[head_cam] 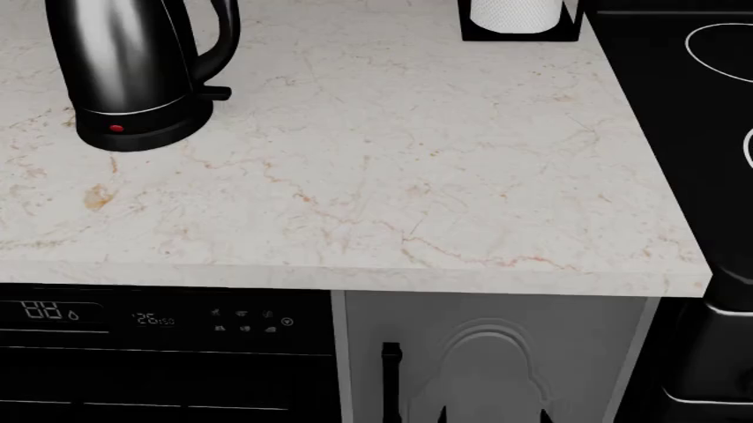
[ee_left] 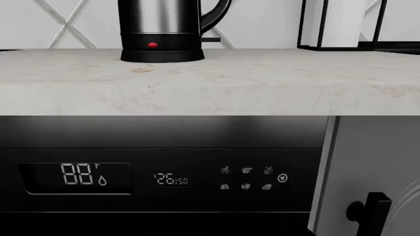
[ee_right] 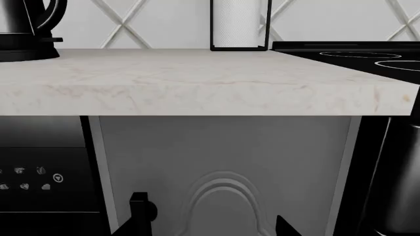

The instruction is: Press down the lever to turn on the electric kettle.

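Probably stiff, springy and small, the lever (head_cam: 217, 92) — to be pushed from above on its flat top, not gripped. Juts under the handle of the electric kettle (head_cam: 132, 70), far-left on the countertop (head_cam: 389, 185). Right gripper's fingertips in sight below the counter edge — jaws open.

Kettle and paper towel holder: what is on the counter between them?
Nothing: in the head view, only bare counter lies between the kettle and the paper towel holder.

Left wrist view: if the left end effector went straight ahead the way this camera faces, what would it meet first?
Probably the countertop at its front edge, just above the dishwasher panel; the electric kettle stands higher and further back. Depth is uncertain.
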Controlling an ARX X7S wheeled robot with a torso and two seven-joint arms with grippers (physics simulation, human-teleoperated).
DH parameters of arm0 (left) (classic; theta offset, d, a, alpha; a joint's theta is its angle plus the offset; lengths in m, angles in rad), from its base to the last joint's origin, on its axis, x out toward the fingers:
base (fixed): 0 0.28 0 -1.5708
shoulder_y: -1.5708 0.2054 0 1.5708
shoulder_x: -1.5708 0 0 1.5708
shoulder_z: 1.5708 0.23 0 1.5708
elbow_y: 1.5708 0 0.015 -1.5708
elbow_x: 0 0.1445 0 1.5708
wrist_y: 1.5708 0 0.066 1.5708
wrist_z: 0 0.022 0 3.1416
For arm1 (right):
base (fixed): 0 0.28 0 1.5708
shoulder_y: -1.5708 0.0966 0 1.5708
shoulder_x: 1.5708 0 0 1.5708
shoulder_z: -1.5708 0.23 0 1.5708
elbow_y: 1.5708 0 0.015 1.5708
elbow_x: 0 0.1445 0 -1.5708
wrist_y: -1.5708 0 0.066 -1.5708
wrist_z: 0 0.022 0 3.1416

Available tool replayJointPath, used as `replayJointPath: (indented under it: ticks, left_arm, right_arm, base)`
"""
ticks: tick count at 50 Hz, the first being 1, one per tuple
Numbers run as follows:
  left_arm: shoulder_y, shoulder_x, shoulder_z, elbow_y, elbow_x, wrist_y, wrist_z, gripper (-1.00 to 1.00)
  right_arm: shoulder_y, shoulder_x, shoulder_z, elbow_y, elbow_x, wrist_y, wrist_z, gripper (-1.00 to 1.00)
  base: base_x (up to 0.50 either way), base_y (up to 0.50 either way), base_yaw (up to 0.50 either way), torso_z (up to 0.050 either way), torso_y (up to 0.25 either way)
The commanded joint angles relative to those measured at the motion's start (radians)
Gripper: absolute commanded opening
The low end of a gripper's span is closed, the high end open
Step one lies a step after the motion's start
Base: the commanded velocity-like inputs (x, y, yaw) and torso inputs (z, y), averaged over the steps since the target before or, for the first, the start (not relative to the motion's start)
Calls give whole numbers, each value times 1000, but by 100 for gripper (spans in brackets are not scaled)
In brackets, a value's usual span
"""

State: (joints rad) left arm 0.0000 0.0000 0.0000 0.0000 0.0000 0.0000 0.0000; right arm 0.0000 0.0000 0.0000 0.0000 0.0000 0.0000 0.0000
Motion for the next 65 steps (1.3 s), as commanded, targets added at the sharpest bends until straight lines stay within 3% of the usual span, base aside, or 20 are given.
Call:
replayJointPath:
  ticks: [1, 13, 19, 26, 38, 53, 65]
  left_arm:
    - [1, -26, 31, 2, -26, -1, -31, 100]
    - [39, -67, 50, 112, -55, -44, -55, 100]
    - [58, -91, 51, 264, -55, -135, -74, 100]
    - [36, -133, 65, 529, -54, -321, -73, 100]
    - [-108, -186, 12, 912, -78, -733, -82, 100]
    - [-54, -183, 8, 844, -132, -632, -47, 100]
    - [-41, -193, -17, 881, -155, -646, -55, 100]
  right_arm:
    - [2, 24, -30, 6, 24, -5, 30, 100]
    - [-8, 57, -69, -125, 48, 61, 58, 100]
    - [4, 72, -75, -220, 66, 127, 68, 100]
    - [68, 104, -78, -439, 110, 347, 67, 100]
    - [264, 118, -12, -590, 309, 653, 39, 100]
    - [285, 129, -16, -545, 381, 654, -4, 100]
    - [298, 151, -60, -530, 422, 664, -54, 100]
  base:
    - [0, 0, 0, 0, 0]
    - [0, 0, 0, 0, 0]
    - [0, 0, 0, 0, 0]
    - [0, 0, 0, 0, 0]
    - [0, 0, 0, 0, 0]
    - [0, 465, 0, 0, 0]
    - [256, 252, 0, 0, 0]
